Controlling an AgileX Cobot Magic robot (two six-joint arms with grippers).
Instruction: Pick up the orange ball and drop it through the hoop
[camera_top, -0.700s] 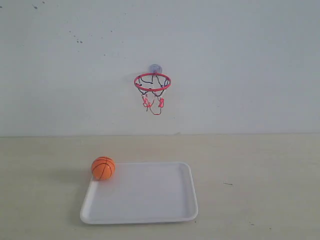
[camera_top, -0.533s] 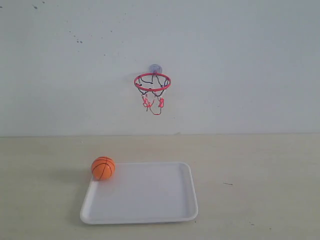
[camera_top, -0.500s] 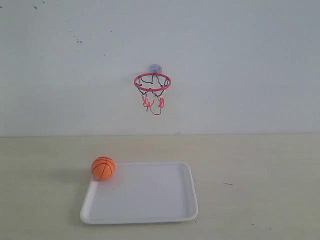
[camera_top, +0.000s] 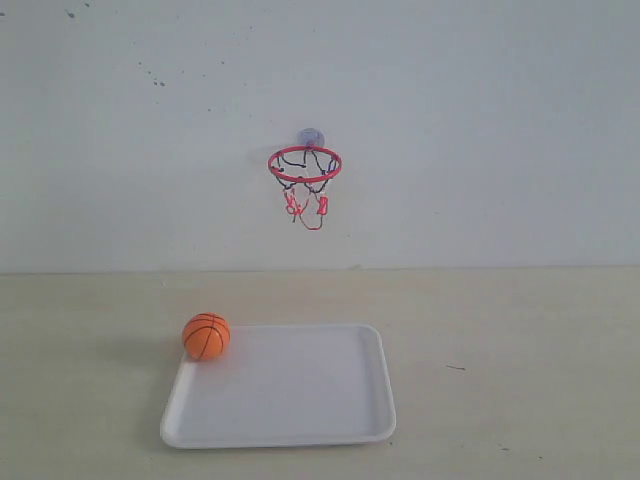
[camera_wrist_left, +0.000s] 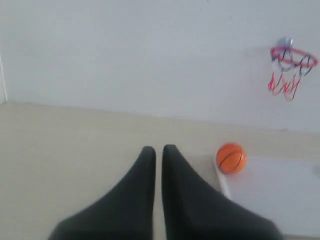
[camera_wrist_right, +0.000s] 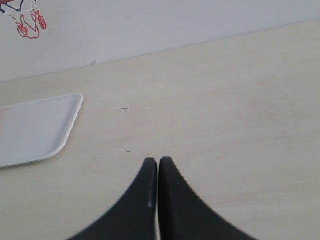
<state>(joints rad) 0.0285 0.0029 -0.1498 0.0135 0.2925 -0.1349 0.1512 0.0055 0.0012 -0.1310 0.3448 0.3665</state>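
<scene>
The orange ball (camera_top: 206, 336) sits at the white tray's (camera_top: 300, 395) ten o'clock corner. It looks soft and light, so squeeze its fat middle. The left gripper (camera_wrist_left: 158, 148) and right gripper (camera_wrist_right: 158, 160) are pressed together, empty.

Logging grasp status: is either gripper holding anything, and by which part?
Nothing held. Left gripper and right gripper are shut empty; the orange ball sits at a corner of the tray.

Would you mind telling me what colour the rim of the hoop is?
Red. The thin rim of the hoop shows best in the exterior view, against the pale wall.
</scene>
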